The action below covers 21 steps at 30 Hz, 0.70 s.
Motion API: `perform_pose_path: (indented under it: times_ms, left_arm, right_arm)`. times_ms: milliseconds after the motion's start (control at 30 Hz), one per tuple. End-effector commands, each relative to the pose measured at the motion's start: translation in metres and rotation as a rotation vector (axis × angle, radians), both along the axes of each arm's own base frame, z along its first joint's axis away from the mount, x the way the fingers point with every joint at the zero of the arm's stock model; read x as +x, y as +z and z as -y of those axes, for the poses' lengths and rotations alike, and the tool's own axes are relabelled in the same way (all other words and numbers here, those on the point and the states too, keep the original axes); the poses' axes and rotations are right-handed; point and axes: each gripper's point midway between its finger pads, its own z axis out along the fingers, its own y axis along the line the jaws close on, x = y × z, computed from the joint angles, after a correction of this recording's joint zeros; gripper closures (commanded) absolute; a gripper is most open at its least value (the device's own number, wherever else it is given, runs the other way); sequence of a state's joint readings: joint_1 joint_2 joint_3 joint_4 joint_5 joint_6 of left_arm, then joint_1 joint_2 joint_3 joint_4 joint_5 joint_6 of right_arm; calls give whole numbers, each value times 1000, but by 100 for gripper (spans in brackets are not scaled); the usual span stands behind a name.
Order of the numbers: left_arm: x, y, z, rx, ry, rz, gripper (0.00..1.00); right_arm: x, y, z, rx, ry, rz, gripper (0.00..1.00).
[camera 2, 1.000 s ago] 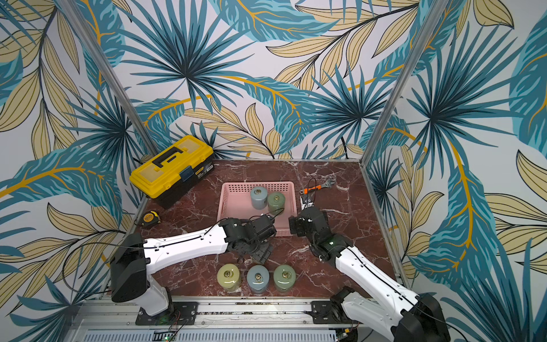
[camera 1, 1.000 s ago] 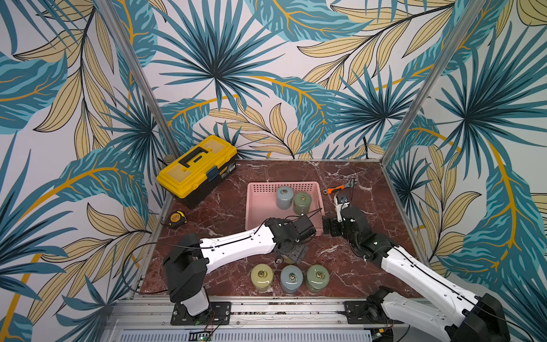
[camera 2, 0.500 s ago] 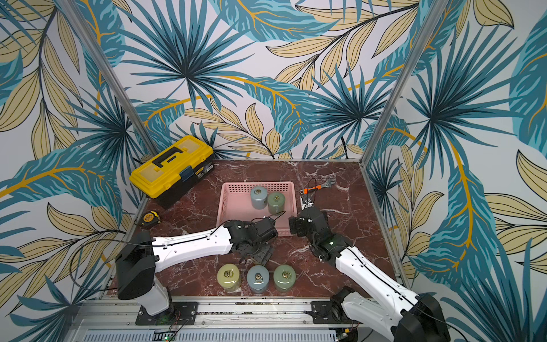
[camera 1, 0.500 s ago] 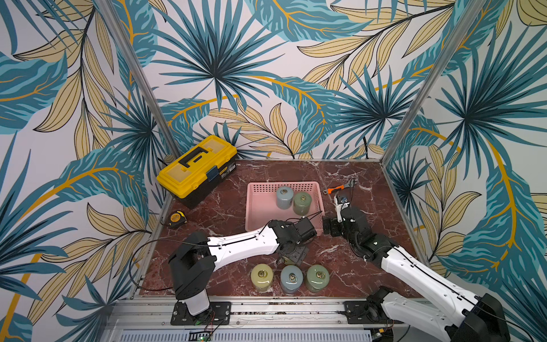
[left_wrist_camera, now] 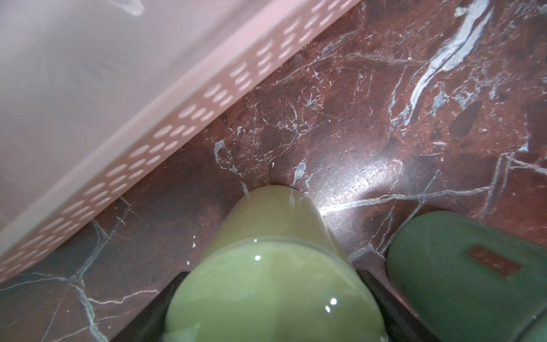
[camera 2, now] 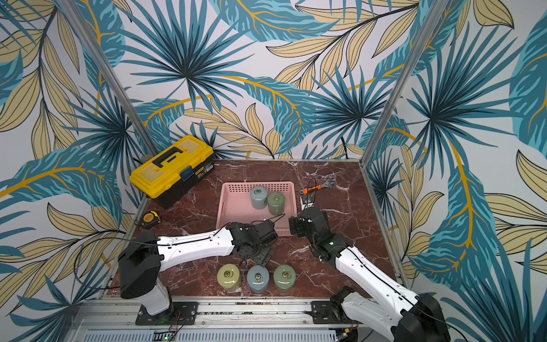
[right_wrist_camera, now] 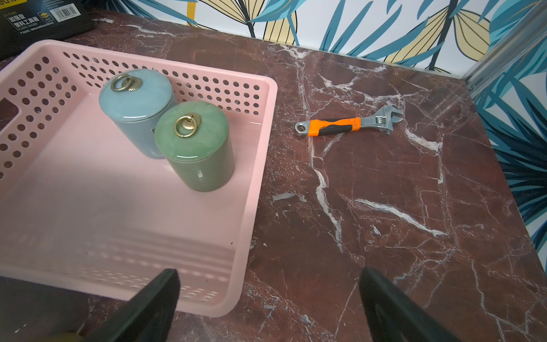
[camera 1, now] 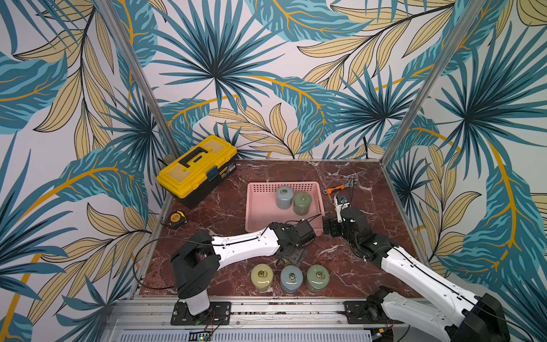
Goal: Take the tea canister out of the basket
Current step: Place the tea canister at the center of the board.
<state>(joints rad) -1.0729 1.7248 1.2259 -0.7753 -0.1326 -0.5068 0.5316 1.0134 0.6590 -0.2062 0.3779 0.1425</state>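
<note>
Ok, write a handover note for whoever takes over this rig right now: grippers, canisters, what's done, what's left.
Left gripper: closed around a yellow-green canister, upright, base at the table just outside the basket.
Right gripper: open, empty, beside the basket's near corner.
Done: three canisters stand in a row near the table's front.
Left: release the held one; a blue canister and a green canister stand side by side inside the basket.
</note>
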Motion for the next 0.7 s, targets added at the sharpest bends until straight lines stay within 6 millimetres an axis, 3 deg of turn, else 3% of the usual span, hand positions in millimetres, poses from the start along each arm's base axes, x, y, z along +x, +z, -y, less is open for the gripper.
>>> perform_pose_path:
  times_ms: [0,133,233,400,533,667]
  left_arm:
    - [1,3,7,-42,6,15,56]
    - [0,2,8,-41,4,12,48]
    - [-1,2,8,-38,5,8,30]
    - [-2,5,8,-41,10,5,10]
    - [-1,10,10,-51,11,9,0]
    - [-1,14,12,-54,9,13,0]
  right_arm:
    - [0,1,4,13,-21,18,1]
    - [0,1,4,12,-20,18,1]
    - [0,1,4,13,-20,19,1]
    - [0,1,4,13,-20,17,1]
    - [0,1,4,13,-20,17,1]
    - [0,0,3,13,-19,15,1]
